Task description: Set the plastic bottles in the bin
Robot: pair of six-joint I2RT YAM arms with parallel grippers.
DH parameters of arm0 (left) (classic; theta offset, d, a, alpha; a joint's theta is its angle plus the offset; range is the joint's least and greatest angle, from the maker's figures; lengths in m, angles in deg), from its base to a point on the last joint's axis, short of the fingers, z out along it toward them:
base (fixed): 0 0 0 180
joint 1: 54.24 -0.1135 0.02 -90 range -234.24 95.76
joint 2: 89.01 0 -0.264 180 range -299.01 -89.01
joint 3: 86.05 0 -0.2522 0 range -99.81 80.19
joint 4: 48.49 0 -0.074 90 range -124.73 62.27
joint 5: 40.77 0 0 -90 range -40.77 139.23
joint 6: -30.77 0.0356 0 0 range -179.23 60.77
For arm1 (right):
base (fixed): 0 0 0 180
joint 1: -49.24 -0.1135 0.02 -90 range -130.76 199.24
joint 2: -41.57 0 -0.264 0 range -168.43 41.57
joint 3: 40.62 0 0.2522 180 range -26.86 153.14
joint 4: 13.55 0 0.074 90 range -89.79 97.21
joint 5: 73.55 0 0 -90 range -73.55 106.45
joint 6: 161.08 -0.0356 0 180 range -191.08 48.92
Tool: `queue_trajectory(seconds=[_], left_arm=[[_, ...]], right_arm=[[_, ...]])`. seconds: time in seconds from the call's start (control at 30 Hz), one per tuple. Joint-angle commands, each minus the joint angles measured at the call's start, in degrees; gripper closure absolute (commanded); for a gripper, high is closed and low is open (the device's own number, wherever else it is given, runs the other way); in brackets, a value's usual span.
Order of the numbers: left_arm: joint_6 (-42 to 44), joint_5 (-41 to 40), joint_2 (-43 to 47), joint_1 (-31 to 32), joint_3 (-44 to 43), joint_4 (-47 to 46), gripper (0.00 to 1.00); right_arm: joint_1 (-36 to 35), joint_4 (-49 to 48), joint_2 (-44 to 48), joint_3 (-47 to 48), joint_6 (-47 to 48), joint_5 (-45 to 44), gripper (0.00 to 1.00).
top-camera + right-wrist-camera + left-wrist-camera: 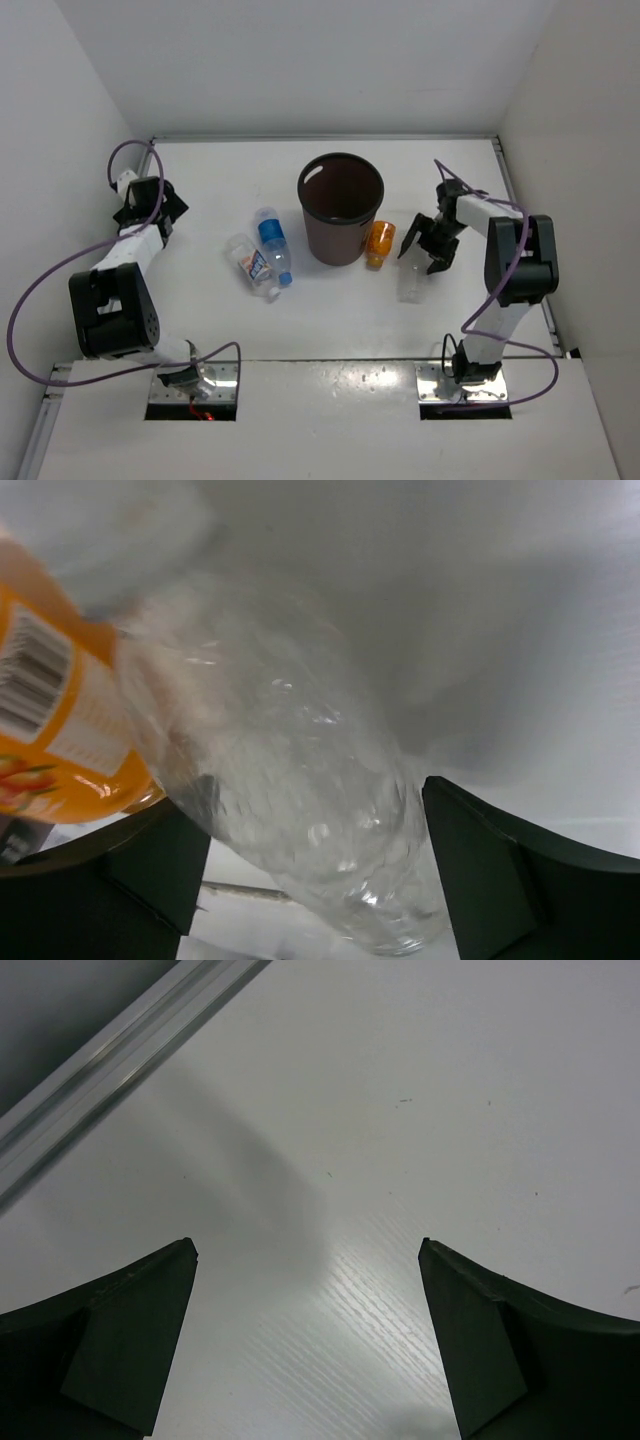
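As no bottle shows inside the bin [338, 246], the task stands at its start. All four bottles lie on the table [330, 322]. The blue-label bottle [272, 245] and the red-label bottle [248, 264] lie side by side left of the bin. The orange bottle [379, 243] sits just right of it, with the clear bottle [411, 281] beside that. The right gripper [310, 810] straddles the clear bottle, fingers [500, 870] close to its walls — whether they press it cannot be told. The left gripper [308, 1255] hangs wide open over the table near the far-left corner, well apart from any bottle. Judged so, four pick-and-drop cycles are left — none is complete.
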Motion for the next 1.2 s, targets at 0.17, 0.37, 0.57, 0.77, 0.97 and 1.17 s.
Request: queue_trajectory(seconds=[0.17,0.37,0.57,0.77,0.97,1.17], left_arm=[[0.01,0.55,1.19,-0.63,0.73,-2.95,0.00],[0.01,1.16,1.19,-0.63,1.26,-3.48,0.00],[-2.79,1.16,1.19,-0.63,2.49,-3.49,0.00],[-7.80,4.33,0.67,-0.63,1.18,-5.33,0.00],[-6.59,5.55,0.66,-0.63,1.17,-5.33,0.00],[-5.69,11.18,1.81,-0.63,2.75,-7.62,0.00]], right_arm=[[-0.06,-3.01,-2.94,-4.06,-5.77,1.86,0.35],[0.65,-1.19,0.38,-2.16,-6.30,-0.14,0.60],[1.88,2.96,7.51,11.37,-7.62,-8.15,0.63],[1.88,2.09,13.39,25.71,-8.76,-8.95,0.63],[-0.23,1.55,13.41,41.27,-8.06,-9.48,0.64],[-7.68,-2.58,11.04,51.11,-2.54,-5.70,0.64]])
